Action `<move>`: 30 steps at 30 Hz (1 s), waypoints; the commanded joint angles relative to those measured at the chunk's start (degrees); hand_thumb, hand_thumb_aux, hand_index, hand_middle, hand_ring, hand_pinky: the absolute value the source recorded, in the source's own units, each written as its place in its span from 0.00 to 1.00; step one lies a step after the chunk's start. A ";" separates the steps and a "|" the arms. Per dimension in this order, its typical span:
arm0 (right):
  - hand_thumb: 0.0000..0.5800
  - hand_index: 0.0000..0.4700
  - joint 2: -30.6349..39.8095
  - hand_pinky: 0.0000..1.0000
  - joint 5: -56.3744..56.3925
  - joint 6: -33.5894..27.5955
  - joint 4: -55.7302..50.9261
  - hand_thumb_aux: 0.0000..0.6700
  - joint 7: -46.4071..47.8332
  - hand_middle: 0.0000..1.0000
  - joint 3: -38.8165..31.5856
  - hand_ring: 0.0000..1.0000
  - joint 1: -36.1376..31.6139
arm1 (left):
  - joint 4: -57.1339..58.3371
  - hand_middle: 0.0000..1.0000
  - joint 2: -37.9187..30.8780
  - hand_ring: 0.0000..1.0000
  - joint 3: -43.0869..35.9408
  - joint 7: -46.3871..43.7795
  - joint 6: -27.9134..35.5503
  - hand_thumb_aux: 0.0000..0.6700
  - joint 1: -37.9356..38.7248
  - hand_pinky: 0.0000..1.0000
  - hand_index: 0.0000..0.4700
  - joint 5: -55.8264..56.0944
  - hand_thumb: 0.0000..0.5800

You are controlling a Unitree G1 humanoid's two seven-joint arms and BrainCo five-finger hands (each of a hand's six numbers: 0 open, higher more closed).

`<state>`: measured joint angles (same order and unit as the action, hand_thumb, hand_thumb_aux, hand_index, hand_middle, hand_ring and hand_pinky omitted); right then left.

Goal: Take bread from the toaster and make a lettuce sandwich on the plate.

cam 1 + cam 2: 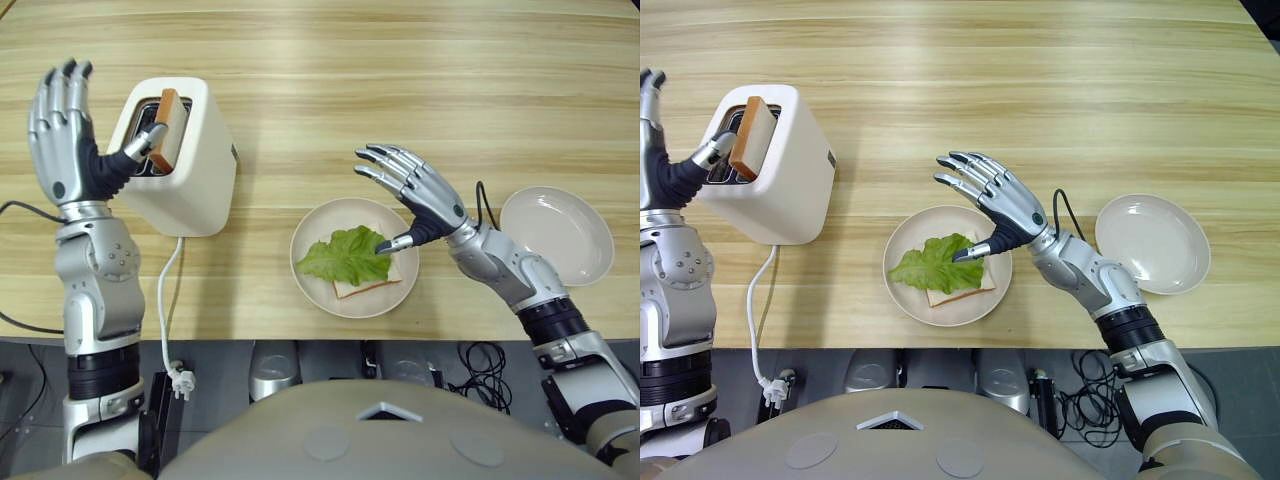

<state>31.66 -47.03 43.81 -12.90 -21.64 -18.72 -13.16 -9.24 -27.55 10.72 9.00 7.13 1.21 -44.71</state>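
Left hand, fingers released, thumb above the bread slice in the toaster; right hand, fingers released, thumb above the lettuce.

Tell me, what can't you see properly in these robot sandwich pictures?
1. Both views: the bread slice on the plate is mostly hidden under the lettuce leaf; only its lower edge and right side show.
2. Both views: the toaster slots are partly blocked by the toast and the left hand, so another slice inside cannot be told.
3. Right eye view: the left hand is cut off by the left edge.
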 commanded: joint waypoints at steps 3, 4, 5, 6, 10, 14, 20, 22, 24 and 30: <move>0.00 0.00 -0.54 0.00 0.01 -0.21 -1.46 0.00 -0.30 0.00 0.35 0.00 -0.39 | 7.24 0.00 -1.77 0.00 -3.62 -2.56 1.00 0.00 -2.40 0.00 0.00 0.74 0.00; 0.00 0.00 -0.62 0.00 0.06 -0.23 -1.50 0.00 -0.36 0.00 0.36 0.00 -0.34 | 8.03 0.00 -1.97 0.00 -3.86 -2.61 0.96 0.00 -2.81 0.00 0.00 0.98 0.00; 0.00 0.00 -0.71 0.00 0.11 -0.25 -1.55 0.00 -0.41 0.00 0.37 0.00 -0.30 | 8.62 0.00 -2.19 0.00 -4.01 -2.65 1.02 0.00 -3.11 0.00 0.00 1.13 0.00; 0.00 0.00 -0.78 0.00 0.15 -0.26 -1.57 0.00 -0.43 0.00 0.38 0.00 -0.28 | 9.01 0.00 -2.38 0.00 -4.07 -2.67 1.11 0.00 -3.30 0.00 0.00 1.30 0.00; 0.00 0.00 -0.87 0.00 0.06 -0.41 -1.50 0.00 -0.66 0.00 0.63 0.00 0.22 | 10.19 0.00 -3.32 0.00 -3.62 -2.37 1.91 0.00 -3.71 0.00 0.00 1.50 0.00; 0.00 0.00 -0.83 0.00 0.20 -0.50 -1.57 0.00 -0.79 0.00 0.79 0.00 0.60 | 11.04 0.00 -4.13 0.00 -3.29 -1.83 3.26 1.00 -3.73 0.00 0.98 1.65 1.00; 0.00 0.00 -1.21 0.00 0.13 -0.55 -1.94 0.00 -0.86 0.00 0.40 0.00 0.72 | 10.65 0.00 -3.96 0.00 -5.09 -1.55 3.29 1.00 -3.54 0.00 0.98 1.69 1.00; 0.00 0.00 -1.36 0.00 -0.02 -0.52 -2.19 0.00 -0.98 0.00 0.25 0.00 0.68 | 10.59 0.00 -3.95 0.00 -5.61 -1.41 3.03 1.00 -3.73 0.00 0.98 1.72 1.00; 0.00 0.00 -1.52 0.00 -0.07 -0.53 -2.46 0.00 -0.99 0.00 0.12 0.00 0.53 | 10.53 0.00 -3.85 0.00 -5.87 -1.09 2.71 1.00 -3.85 0.00 0.98 1.84 1.00; 0.00 0.00 -1.97 0.00 -0.64 -0.81 -3.01 0.00 -1.33 0.00 -0.23 0.00 0.44 | 8.37 0.00 -3.61 0.00 -5.07 2.25 0.52 1.00 -4.52 0.00 0.98 2.99 1.00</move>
<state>29.87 -47.24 43.37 -15.20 -22.82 -18.86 -12.80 -0.12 -30.89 5.30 10.06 8.33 -3.17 -42.12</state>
